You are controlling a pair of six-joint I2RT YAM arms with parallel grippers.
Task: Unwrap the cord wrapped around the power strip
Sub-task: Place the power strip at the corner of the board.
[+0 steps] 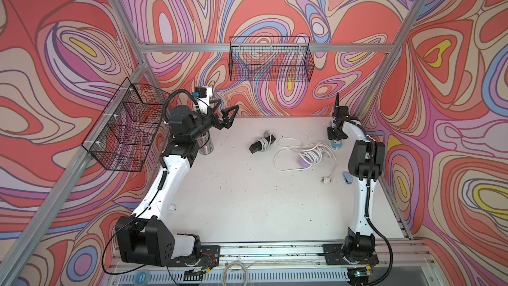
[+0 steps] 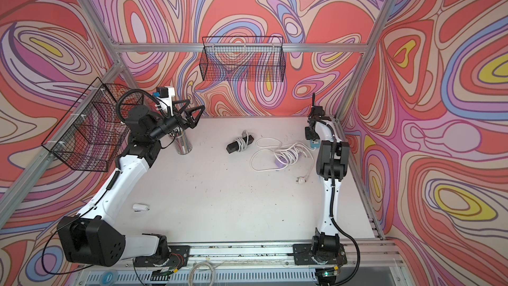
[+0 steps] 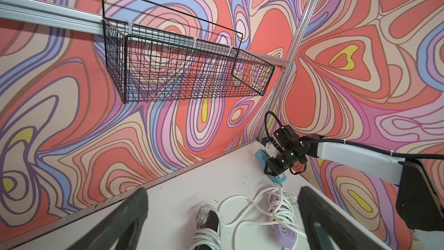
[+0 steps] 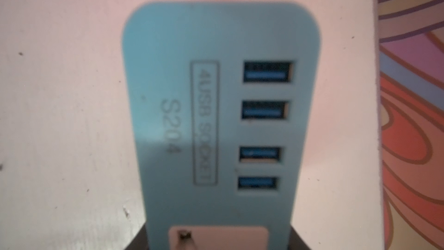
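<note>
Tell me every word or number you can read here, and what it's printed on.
"4USB SOCKET": boxed label on the blue power strip, slightly blurred.
"S204": beside that label, same strip.
On the rig's front edge, a round blue badge: its mark is too small to read.
Nothing else is legible.

Bright, even light fills both top views; shadows on the white counter [image 1: 247,204] fall faint and soft; the left pincer [image 3: 223,189] looms blurred up close; the blue power strip [image 4: 168,68] is out of focus, lettering smeared.
</note>
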